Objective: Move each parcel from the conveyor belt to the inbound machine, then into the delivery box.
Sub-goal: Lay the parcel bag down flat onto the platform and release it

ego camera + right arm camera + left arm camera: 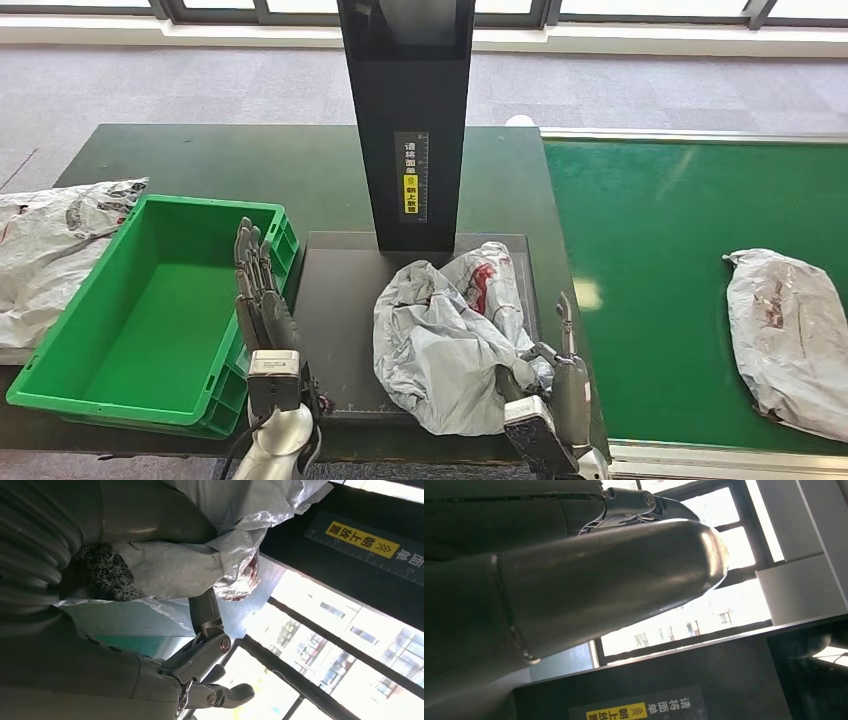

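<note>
From the head view, the right hand (545,400) is open against a crumpled grey parcel (450,340) resting on the inbound machine's dark plate (340,330), below its black column (410,120); the left hand (262,300) hovers with fingers straight and empty beside the green delivery box (150,320). Second step, seemingly: next, a grip and a lift leftward over the box wall. Another parcel (790,335) waits on the conveyor belt (660,250). Left wrist view: a thumb, windows, the black column. Right wrist view: fingers (205,612) open beside grey plastic.
</note>
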`<state>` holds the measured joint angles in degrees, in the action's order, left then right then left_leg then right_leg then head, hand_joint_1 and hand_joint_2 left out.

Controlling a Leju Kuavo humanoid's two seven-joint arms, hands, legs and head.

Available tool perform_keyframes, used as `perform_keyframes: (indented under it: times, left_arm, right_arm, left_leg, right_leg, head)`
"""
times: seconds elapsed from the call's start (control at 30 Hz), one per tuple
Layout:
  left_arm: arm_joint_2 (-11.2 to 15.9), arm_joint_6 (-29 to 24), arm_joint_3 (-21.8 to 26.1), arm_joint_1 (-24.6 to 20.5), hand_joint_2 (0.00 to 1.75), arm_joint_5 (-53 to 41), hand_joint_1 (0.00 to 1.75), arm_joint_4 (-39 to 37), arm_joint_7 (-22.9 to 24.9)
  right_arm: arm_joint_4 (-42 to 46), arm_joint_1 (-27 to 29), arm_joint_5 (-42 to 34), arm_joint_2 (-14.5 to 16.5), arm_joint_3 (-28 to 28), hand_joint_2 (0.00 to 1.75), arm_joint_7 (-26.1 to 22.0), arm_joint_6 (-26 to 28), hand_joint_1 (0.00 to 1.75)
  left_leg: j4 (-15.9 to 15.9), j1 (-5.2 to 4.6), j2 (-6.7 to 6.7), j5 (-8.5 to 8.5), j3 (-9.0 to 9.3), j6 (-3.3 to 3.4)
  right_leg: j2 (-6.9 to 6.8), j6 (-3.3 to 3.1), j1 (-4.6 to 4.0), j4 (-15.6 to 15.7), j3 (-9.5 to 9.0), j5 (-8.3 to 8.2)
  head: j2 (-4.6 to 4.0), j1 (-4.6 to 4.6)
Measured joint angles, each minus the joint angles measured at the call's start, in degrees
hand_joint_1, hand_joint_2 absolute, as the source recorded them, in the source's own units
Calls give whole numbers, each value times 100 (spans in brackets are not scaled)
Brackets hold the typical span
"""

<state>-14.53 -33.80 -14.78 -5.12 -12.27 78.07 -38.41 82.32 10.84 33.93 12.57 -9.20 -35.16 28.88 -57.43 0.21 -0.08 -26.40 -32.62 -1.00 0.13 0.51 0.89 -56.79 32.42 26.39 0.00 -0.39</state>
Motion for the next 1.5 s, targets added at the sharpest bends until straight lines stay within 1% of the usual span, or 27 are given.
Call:
perform_keyframes:
  times: [0.1,0.13,0.27,0.33,0.47,0.73,0.93,1.0,1.07,1.17,1.3,1.37,1.43,1.5]
  left_arm:
    - [0,-1,0,-5,0,-25,0,-55,-34]
    - [0,-4,0,-7,0,-30,0,-68,-37]
    - [0,80,0,-12,0,-25,0,-110,-39]
    - [0,190,0,-13,0,-45,0,-127,-39]
    - [0,321,0,-14,0,-130,0,-127,-39]
    - [0,330,0,-13,0,-144,0,-124,-39]
    - [-4,381,-2,-14,0,-466,0,-130,-39]
    - [-4,388,-10,-16,0,-536,0,-134,-38]
    - [-4,393,-29,-20,0,-559,0,-136,-38]
    - [-2,405,-94,-37,0,-560,0,-156,-37]
    - [-1,428,-170,-67,0,-557,0,-220,-37]
    - [-2,435,-192,-76,0,-569,0,-237,-33]
    - [-2,431,-197,-76,0,-604,0,-222,-26]
    - [-1,411,-197,-74,0,-633,0,-188,-22]
  right_arm:
    - [-39,-53,737,-6,23,175,186,473,0]
    - [-60,-74,842,-7,27,175,212,525,0]
    - [-147,-144,621,-9,33,175,216,295,0]
    - [-199,-182,680,-11,33,175,269,284,0]
    - [-245,-218,1080,-10,32,175,433,440,0]
    - [-283,-229,1134,-9,32,175,462,465,0]
    - [-287,-220,1498,-3,33,175,629,783,0]
    - [-287,-211,1864,16,38,175,659,914,0]
    - [-298,-210,1946,40,42,175,550,930,0]
    - [-367,-219,1518,45,27,175,392,868,0]
    - [-374,-168,1713,138,9,175,104,824,0]
    - [-357,-156,1304,115,-99,175,29,804,0]
    - [-330,-160,891,44,-245,175,-178,903,0]
    - [-305,-173,843,6,-391,175,-392,1031,0]
  left_leg:
    - [0,0,0,0,0,0]
    - [0,0,0,0,0,0]
    - [0,0,0,0,0,0]
    - [0,0,0,0,0,0]
    - [0,0,-1,0,0,0]
    - [0,0,-1,0,-1,0]
    - [0,0,0,0,0,0]
    - [0,0,0,0,0,0]
    - [0,0,0,0,0,0]
    - [0,0,-5,0,-1,0]
    - [0,0,5,0,1,0]
    - [0,0,4,0,0,0]
    - [0,1,3,0,0,0]
    - [0,0,8,0,1,0]
  right_leg:
    - [0,0,0,0,0,0]
    - [0,0,0,0,0,0]
    - [-1,0,0,0,0,0]
    - [-1,0,0,0,-1,0]
    - [-2,0,0,0,-1,0]
    - [-2,0,0,0,-1,0]
    - [-2,0,0,0,0,0]
    - [0,0,0,0,1,0]
    - [0,0,0,0,1,0]
    - [-5,0,0,0,-1,0]
    - [1,0,0,0,3,0]
    - [1,0,0,0,2,0]
    - [0,0,-1,-1,0,0]
    - [4,0,0,-1,1,-1]
  head:
    - [0,0]
    - [0,0]
    - [0,0]
    - [0,0]
    - [0,0]
    - [0,0]
    - [0,0]
    - [0,0]
    - [0,0]
    - [0,0]
    - [0,0]
    - [0,0]
    - [0,0]
    - [0,0]
